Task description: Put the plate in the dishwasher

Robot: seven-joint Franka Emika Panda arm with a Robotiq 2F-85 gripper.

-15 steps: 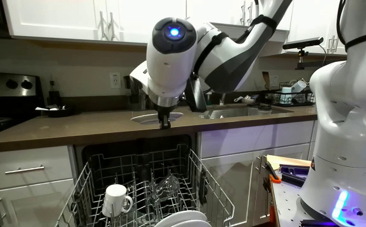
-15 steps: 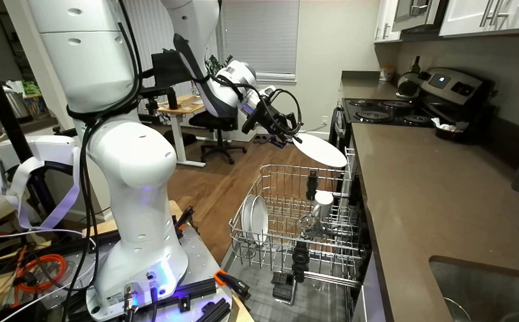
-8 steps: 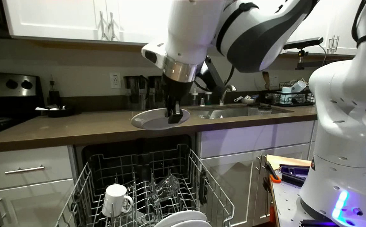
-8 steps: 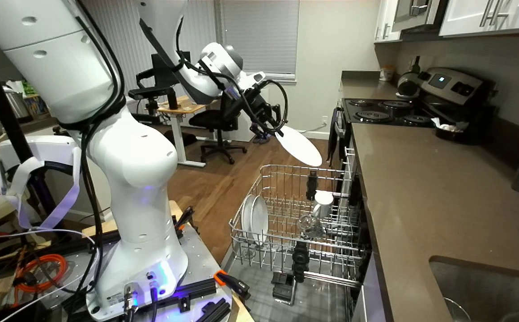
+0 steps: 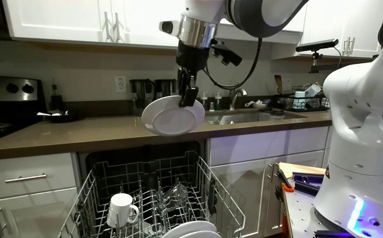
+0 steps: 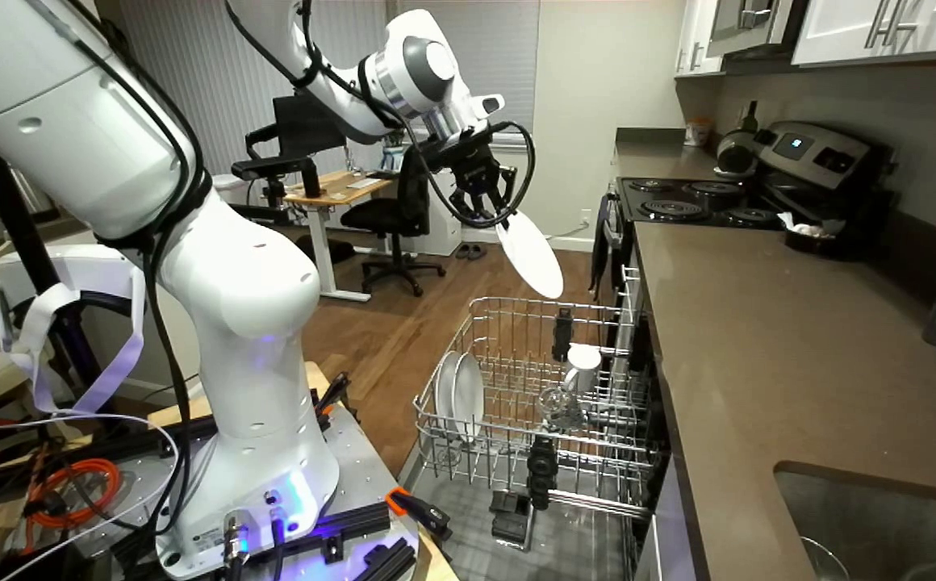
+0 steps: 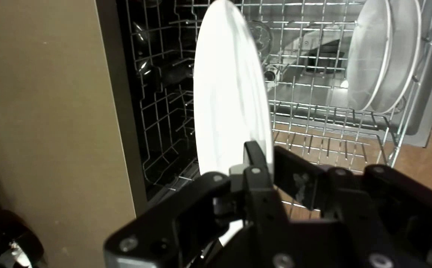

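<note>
My gripper is shut on the white round plate's rim; in an exterior view the gripper (image 5: 187, 100) holds the plate (image 5: 173, 121) tilted, its underside showing, above the dishwasher rack. In an exterior view the plate (image 6: 532, 260) hangs steeply below the gripper (image 6: 504, 222), apart from the rack's far side. In the wrist view the plate (image 7: 225, 85) stands nearly edge-on between the fingers (image 7: 266, 158). The dishwasher (image 5: 175, 149) is open, its wire rack pulled out; the rack also shows in an exterior view (image 6: 508, 301) and in the wrist view (image 7: 313, 108).
Two white plates (image 6: 468, 395) stand upright at the rack's outer side. A white mug (image 5: 119, 210) and a clear glass (image 5: 176, 195) sit in the rack. The brown counter edge (image 5: 112, 142) runs above the dishwasher. A stove (image 6: 690, 202) stands beyond the counter.
My gripper has moved away from the counter, carrying the plate. The plate has turned from nearly flat to steeply tilted. The rack and its dishes have not moved.
</note>
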